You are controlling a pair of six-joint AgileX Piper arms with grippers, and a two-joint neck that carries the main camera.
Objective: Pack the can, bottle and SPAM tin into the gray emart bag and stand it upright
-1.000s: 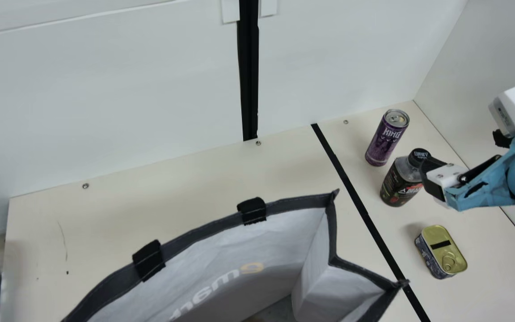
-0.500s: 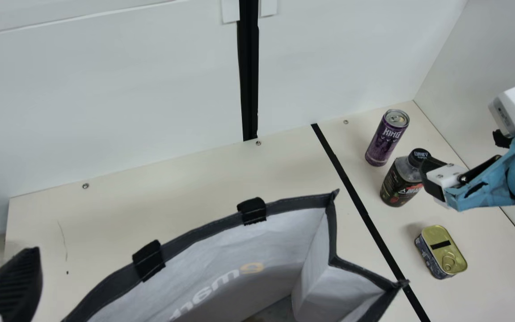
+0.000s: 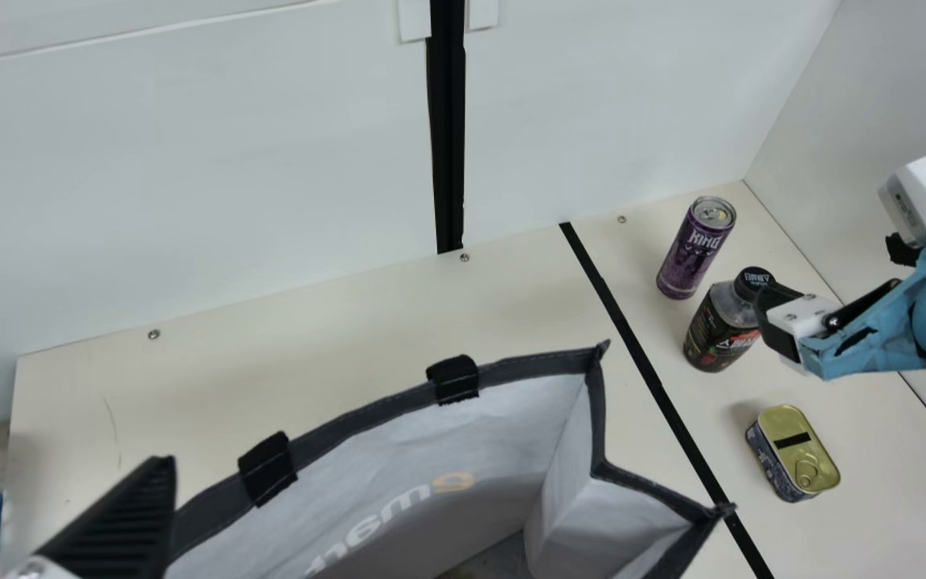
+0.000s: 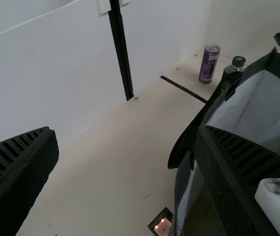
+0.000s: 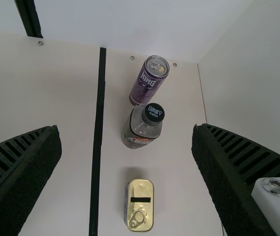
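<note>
- Our left gripper (image 3: 65,426) and right gripper (image 3: 780,318): wide
- One purple metal can (image 3: 692,251)
- One black-capped plastic bottle (image 3: 716,328)
- One rectangular gold-topped tin (image 3: 796,454)
- One gray fabric bag (image 3: 531,366)

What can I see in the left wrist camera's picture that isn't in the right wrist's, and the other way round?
Left wrist view: the gray bag, the left gripper and a small dark-rimmed object.

Right wrist view: the SPAM tin.

Both: the purple can, the bottle, the black line on the table and the right gripper.
</note>
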